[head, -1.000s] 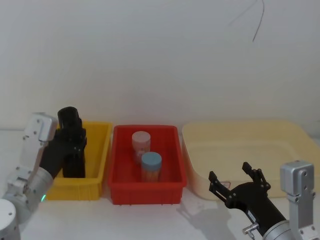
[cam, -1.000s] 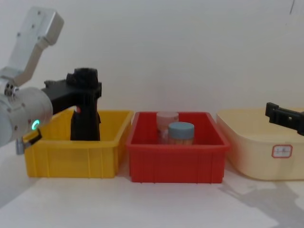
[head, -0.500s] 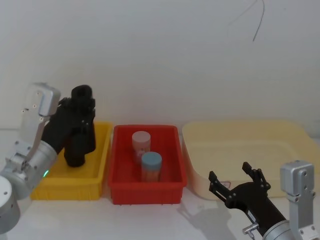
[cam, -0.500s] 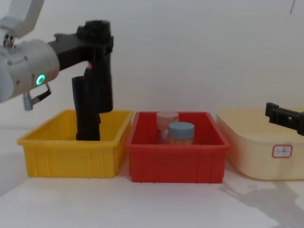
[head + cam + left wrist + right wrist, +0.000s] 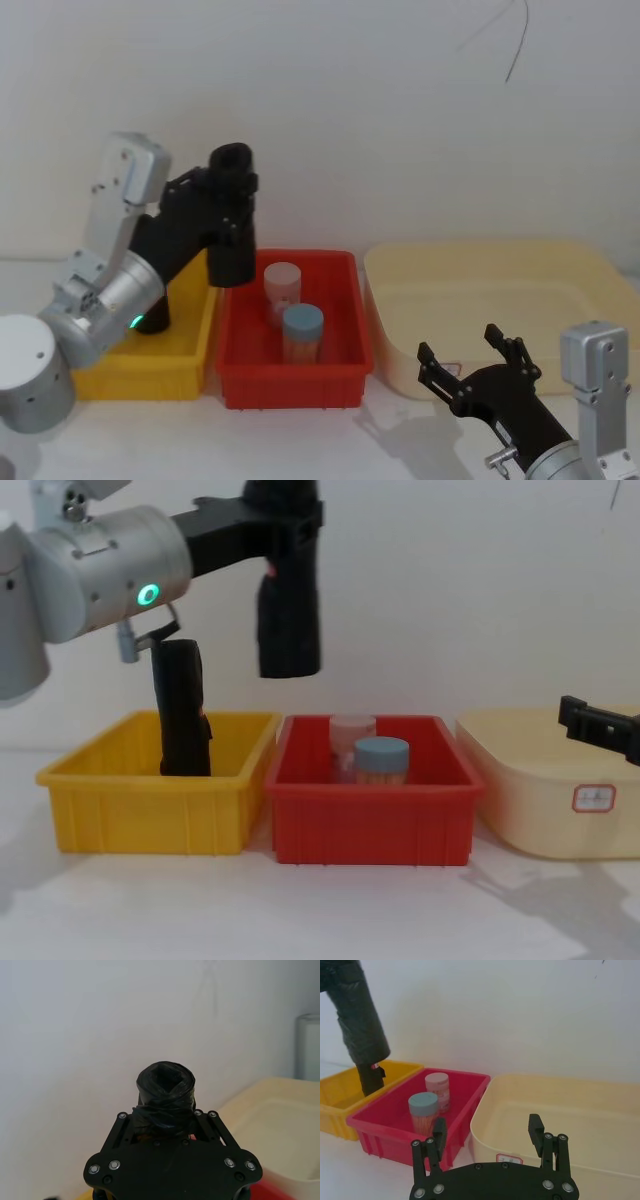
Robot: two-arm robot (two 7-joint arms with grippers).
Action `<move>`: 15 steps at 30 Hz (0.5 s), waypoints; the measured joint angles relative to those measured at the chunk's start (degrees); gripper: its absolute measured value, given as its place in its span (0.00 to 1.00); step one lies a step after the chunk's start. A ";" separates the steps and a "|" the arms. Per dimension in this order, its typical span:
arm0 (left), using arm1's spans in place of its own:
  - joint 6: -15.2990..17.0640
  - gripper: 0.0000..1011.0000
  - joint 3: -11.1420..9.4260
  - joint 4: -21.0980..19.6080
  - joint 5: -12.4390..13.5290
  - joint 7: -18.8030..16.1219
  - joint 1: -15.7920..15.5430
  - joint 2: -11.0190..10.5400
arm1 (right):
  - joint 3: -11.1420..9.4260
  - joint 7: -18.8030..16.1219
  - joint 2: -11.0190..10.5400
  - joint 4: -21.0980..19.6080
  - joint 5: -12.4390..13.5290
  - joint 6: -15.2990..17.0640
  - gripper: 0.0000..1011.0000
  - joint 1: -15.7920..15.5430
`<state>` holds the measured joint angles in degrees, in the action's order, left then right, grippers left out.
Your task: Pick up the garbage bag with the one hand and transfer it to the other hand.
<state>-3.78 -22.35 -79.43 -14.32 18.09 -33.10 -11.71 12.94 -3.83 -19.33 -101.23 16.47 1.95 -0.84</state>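
Note:
My left gripper [image 5: 286, 525], on the silver arm with the green ring light, is shut on the garbage bag [image 5: 288, 610], a black roll held upright in the air. The roll hangs above the seam between the yellow bin [image 5: 150, 810] and the red bin [image 5: 370, 825]. In the head view the garbage bag [image 5: 233, 245] sits just left of the jars. The left wrist view looks at the garbage bag [image 5: 165, 1085] end-on between the fingers. A second, alike roll [image 5: 182, 715] stands in the yellow bin. My right gripper [image 5: 460, 345] stays open low at the right, in front of the cream tub.
The red bin holds a pink-lidded jar [image 5: 282, 285] and a blue-lidded jar [image 5: 302, 330]. A wide cream tub [image 5: 540, 800] stands on the right. The three containers line up along the white wall, with bare white table [image 5: 320, 910] in front of them.
My left arm has lifted the roll out of the yellow bin and carried it up and to the right, toward the red bin. The right gripper has not moved.

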 joint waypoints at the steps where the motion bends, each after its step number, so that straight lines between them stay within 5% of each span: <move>1: 0.00 0.37 -0.38 0.25 -0.27 0.83 -0.40 0.32 | 0.00 0.00 0.00 0.00 0.00 0.00 0.99 0.00; 15: 0.15 0.37 -4.61 5.60 -3.99 8.95 -5.04 4.68 | 0.00 0.00 0.00 0.00 0.00 0.00 0.99 0.00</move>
<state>-3.63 -26.97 -73.82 -18.31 27.04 -38.14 -7.03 12.94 -3.83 -19.33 -101.23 16.47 1.95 -0.84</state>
